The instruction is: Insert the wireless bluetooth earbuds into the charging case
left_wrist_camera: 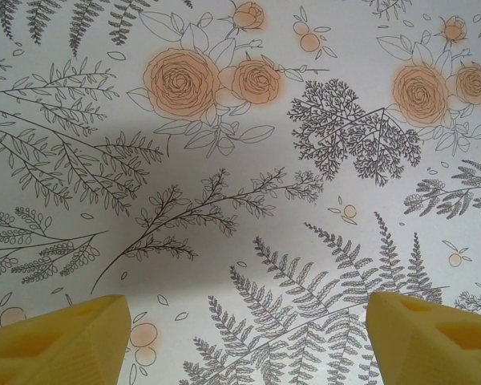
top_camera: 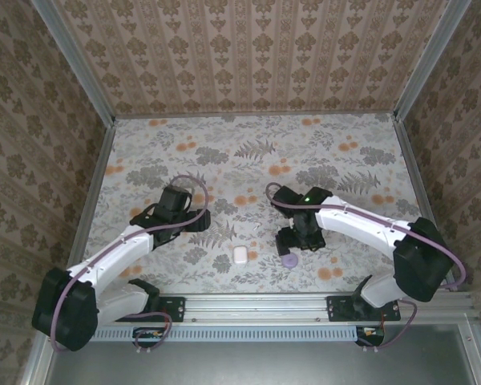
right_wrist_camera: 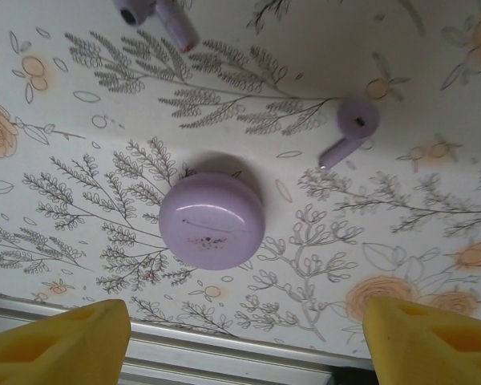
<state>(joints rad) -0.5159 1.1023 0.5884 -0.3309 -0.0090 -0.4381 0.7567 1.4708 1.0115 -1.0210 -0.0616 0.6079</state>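
Note:
Two small lilac earbuds with stems lie on the floral cloth in the right wrist view, one [right_wrist_camera: 349,128] at upper right and one [right_wrist_camera: 156,12] cut off by the top edge. Between them and my right gripper [right_wrist_camera: 244,341] sits a round lilac domed piece [right_wrist_camera: 212,220] of the same colour, shut. That gripper is open, its yellow fingertips [right_wrist_camera: 72,345] wide apart and nothing between them. A glossy white charging case [top_camera: 239,255] lies near the front rail, left of the lilac piece [top_camera: 289,261]. My left gripper [left_wrist_camera: 248,337] [top_camera: 194,218] hangs open over bare cloth, left of the case.
The aluminium front rail [right_wrist_camera: 224,357] runs just below the lilac piece. Patterned walls [top_camera: 256,56] close in the table on three sides. The right gripper [top_camera: 293,239] hovers just behind the lilac piece.

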